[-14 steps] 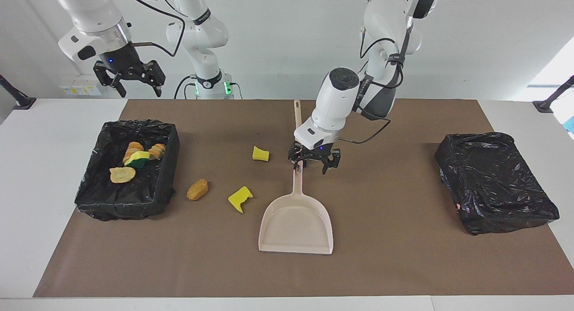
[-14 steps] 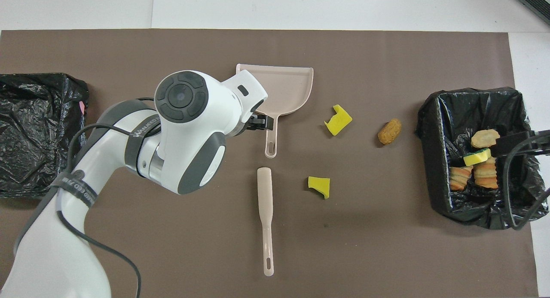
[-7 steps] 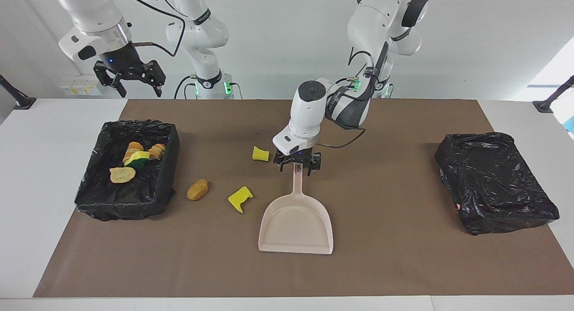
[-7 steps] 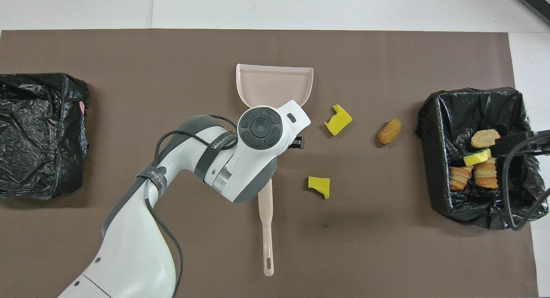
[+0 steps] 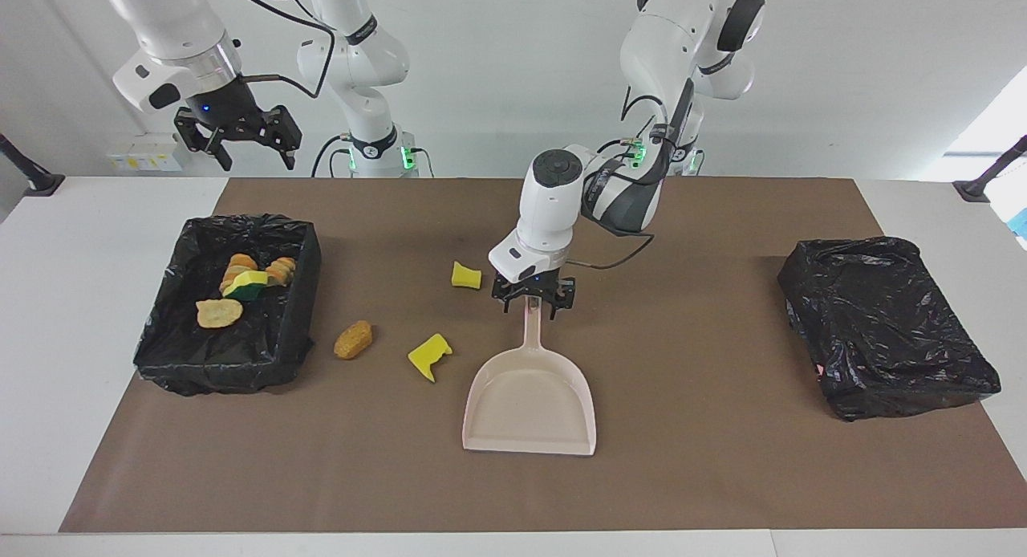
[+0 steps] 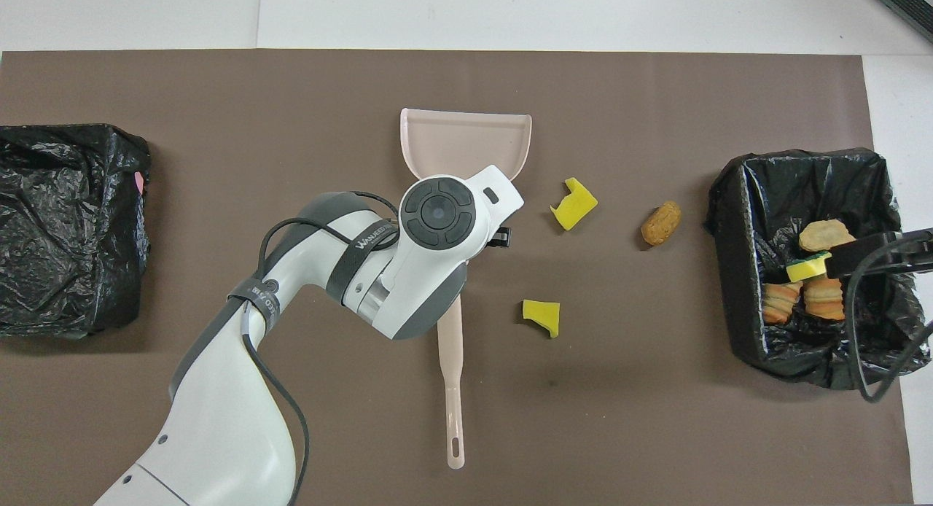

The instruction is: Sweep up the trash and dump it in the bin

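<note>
Seven scraps (image 5: 353,339) in the facing view. Three loose on the brown mat (image 5: 682,477): one orange-brown just beside the bin (image 5: 233,364), one yellow between it and the dustpan (image 5: 529,412), one more yellow nearer to the robots, just beside the left gripper (image 5: 529,302). Four more heaped inside the bin, black-lined, at the right arm's end of the table (image 5: 80,316). Second bin (image 5: 882,324), wrapped in black plastic, at the left arm's end, nothing visible in it. Dustpan flat mid-mat, mouth away from the robots, handle toward them. Left gripper down at the handle's end, straddling it; cannot tell whether clamped on it or merely around it. Right gripper (image 5: 238,137) high in the air at the right arm's end, waiting, jaws spread, holding nothing. White tabletop showing around the mat on every side but the robots'; plain white wall (image 5: 497,75) at the robots' backs, bright light at one edge.

Overhead, same layout turned half round. Left arm's wrist over the dustpan's handle, hiding the gripper but for one dark tip. Beige stick (image 6: 453,389) lying on the mat in line with that handle, nearer to the robots, its upper end under the arm. Right gripper as a dark bar over the bin holding the scraps. Mat smooth, with one small dark speck near the yellow scrap closest to the robots.
</note>
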{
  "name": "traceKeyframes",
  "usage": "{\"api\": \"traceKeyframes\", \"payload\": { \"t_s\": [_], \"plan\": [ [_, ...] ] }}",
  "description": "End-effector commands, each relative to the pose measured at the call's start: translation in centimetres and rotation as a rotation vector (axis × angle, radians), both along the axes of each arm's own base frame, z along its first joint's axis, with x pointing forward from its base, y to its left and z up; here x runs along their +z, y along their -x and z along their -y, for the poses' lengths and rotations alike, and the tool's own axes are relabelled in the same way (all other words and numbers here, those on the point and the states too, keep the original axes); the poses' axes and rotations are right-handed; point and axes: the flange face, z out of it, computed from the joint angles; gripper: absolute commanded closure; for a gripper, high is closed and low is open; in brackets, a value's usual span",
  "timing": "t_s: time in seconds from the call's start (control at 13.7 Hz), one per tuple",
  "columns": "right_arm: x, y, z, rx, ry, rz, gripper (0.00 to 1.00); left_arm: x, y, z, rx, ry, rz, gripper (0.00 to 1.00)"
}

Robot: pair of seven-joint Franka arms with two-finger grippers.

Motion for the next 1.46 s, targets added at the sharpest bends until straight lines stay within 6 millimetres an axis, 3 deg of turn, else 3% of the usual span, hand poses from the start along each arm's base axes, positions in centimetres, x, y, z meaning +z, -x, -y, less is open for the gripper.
{"api": "traceKeyframes", "payload": {
  "t_s": [0.0, 0.22, 0.37, 0.88, 1.1, 1.25, 1.39],
  "plan": [
    [0.2, 0.8, 0.0, 0.016, -0.019, -0.01, 0.0, 0.4, -0.3, 0.0, 0.004, -0.018, 0.011, 1.0],
    [0.2, 0.8, -0.2, 0.019, -0.019, -0.01, 0.0, 0.5, -0.6, -0.7, -0.04, -0.083, 0.047, 1.0],
    [0.1, 0.8, -0.1, 0.017, -0.019, -0.011, 0.0, 1.6, -0.7, -1.3, -0.08, -0.107, 0.059, 1.0],
    [0.2, 0.8, -0.4, 0.025, -0.018, -0.013, 0.0, 9.5, -2.2, -8.7, -0.301, -0.193, 0.052, 1.0],
    [0.1, 0.8, -0.6, 0.027, -0.018, -0.015, 0.0, 14.4, -3.7, -17.2, -0.447, -0.236, 0.024, 1.0],
    [0.1, 0.8, -0.6, 0.027, -0.018, -0.015, 0.0, 16.2, -4.6, -22.1, -0.52, -0.198, 0.009, 1.0],
    [0.1, 0.8, -0.6, 0.028, -0.018, -0.015, 0.0, 16.3, -5.4, -27.3, -0.626, -0.203, -0.044, 1.0]
  ]
}}
